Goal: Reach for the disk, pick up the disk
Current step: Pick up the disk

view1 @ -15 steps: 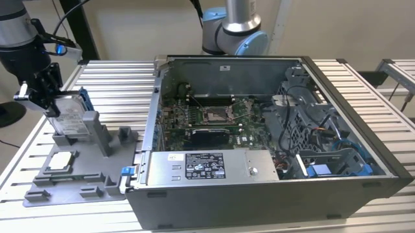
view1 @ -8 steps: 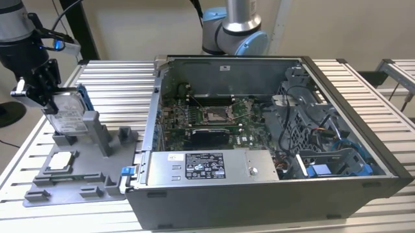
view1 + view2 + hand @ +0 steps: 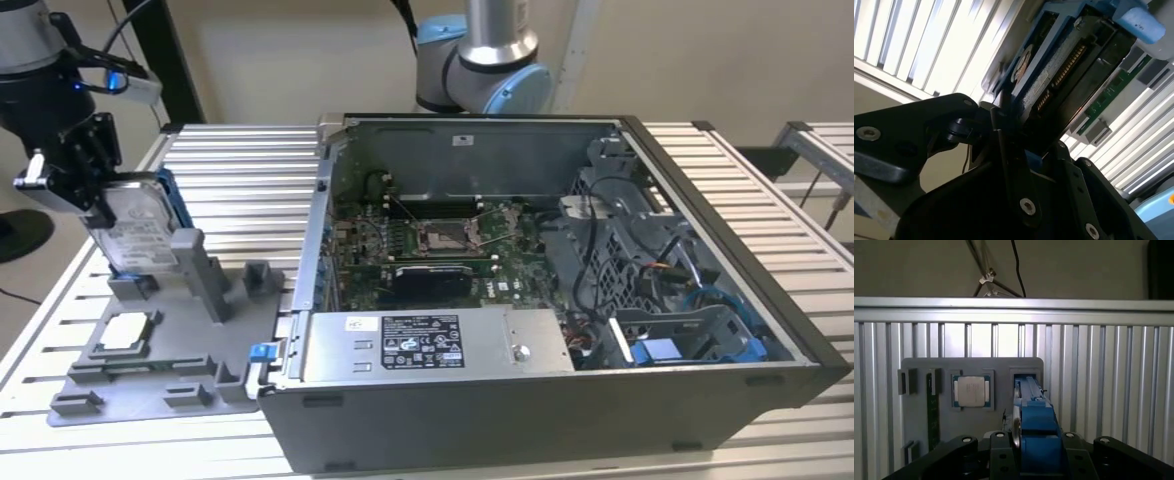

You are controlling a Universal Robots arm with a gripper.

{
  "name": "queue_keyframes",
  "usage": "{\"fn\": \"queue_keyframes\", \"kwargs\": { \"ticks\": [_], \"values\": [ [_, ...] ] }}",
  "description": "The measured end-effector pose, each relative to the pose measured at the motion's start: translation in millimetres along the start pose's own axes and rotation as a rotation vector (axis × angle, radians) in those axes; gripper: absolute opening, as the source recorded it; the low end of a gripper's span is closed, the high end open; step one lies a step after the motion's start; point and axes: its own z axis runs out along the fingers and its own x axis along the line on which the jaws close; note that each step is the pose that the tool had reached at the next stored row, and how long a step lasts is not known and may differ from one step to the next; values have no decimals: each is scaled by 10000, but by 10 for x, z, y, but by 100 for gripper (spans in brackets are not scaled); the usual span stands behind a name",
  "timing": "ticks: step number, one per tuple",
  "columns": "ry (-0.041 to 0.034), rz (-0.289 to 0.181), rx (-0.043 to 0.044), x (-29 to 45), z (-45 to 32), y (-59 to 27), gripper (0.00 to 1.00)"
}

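Disk pickup, current state: we are seeing the disk (image 3: pixel 136 232) standing on edge at the exterior view's left. Its lower edge is at a slot of the grey stand (image 3: pixel 147 365), well apart from the open computer case (image 3: pixel 534 410). We cannot tell whether that edge is clear of the slot.

The gripper (image 3: pixel 94 190) is sitting at the disk's upper end. In the first wrist view its black fingers (image 3: pixel 999 442) are flanking the blue bracket (image 3: pixel 1036 422) with no gap showing. We are therefore reading the claw as pinching the disk across its thickness.

Handling: we are judging the disk to be stiff, fairly heavy for its bulk and sensitive to shock. Its metal faces are probably slippery, the plastic bracket less so. We are treating the bracketed upper end as the sound place to hold, with pads off the connector pins (image 3: pixel 1066 62) exposed in the second wrist view. A hold this far from the middle is, in our judgement, leaving the lower part free to swing.

The processor chip (image 3: pixel 973 391) is lying flat in its pocket on the stand, beside the disk's slot.
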Motion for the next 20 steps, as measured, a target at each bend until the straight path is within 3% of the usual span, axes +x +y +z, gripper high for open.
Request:
{"fn": "queue_keyframes", "kwargs": {
  "ticks": [20],
  "values": [
    [4,0,0,0,-187,5,0]
  ]
}}
